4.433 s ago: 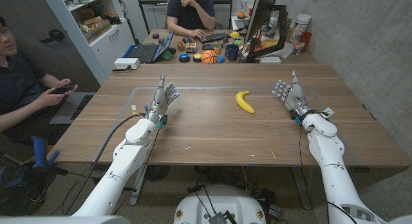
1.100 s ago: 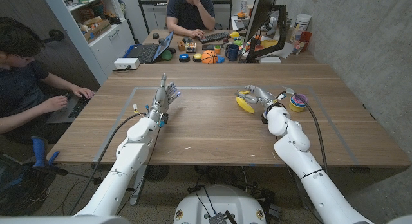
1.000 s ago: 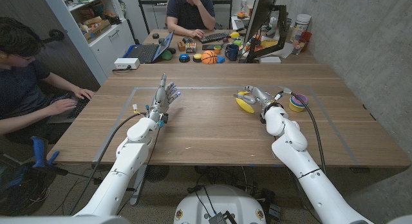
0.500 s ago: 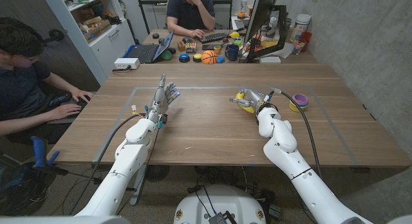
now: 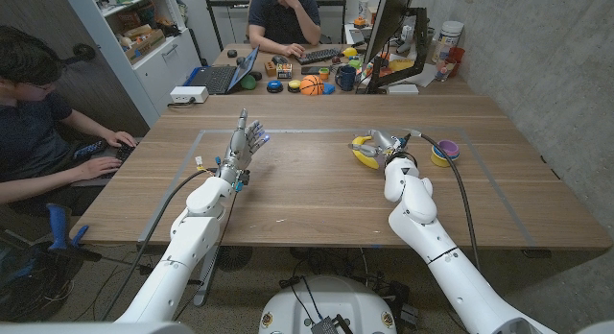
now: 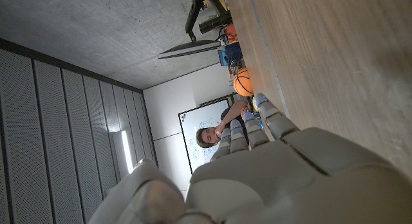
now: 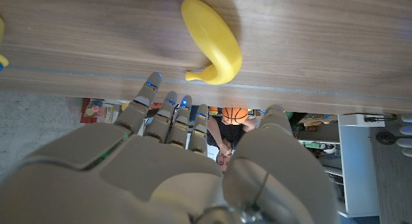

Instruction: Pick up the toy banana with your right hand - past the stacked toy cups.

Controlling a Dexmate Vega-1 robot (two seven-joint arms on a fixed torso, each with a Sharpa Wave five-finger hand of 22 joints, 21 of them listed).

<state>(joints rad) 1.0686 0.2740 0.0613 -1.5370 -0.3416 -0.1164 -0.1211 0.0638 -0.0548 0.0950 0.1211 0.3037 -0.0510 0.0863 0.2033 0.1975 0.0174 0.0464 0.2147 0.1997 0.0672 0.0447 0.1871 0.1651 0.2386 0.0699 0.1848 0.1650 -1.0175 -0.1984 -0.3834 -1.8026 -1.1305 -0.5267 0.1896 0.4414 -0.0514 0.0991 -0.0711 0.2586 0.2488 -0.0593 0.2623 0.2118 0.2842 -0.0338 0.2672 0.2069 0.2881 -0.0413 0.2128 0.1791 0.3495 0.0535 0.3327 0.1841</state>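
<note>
The yellow toy banana (image 5: 361,154) lies on the wooden table (image 5: 307,195), right of the middle. My right hand (image 5: 383,141) hovers just beside it on its right, fingers apart, with nothing in its grasp. In the right wrist view the banana (image 7: 213,38) lies a little beyond the spread fingertips (image 7: 154,80), apart from them. The stacked toy cups (image 5: 444,153), purple on top, stand further right, past my right forearm. My left hand (image 5: 246,142) hovers level above the table's left half, fingers forward and apart, holding nothing.
A blue tape outline (image 5: 288,131) marks the work area. A person (image 5: 43,118) types at the table's left edge; another (image 5: 284,17) sits behind. The far desk holds a toy basketball (image 5: 310,84), a laptop (image 5: 223,77) and a monitor (image 5: 389,27).
My right arm has swung in from the table's right side to the banana, uncovering the cups. Over the last second the forearm shifted further left while the hand stayed by the banana.
</note>
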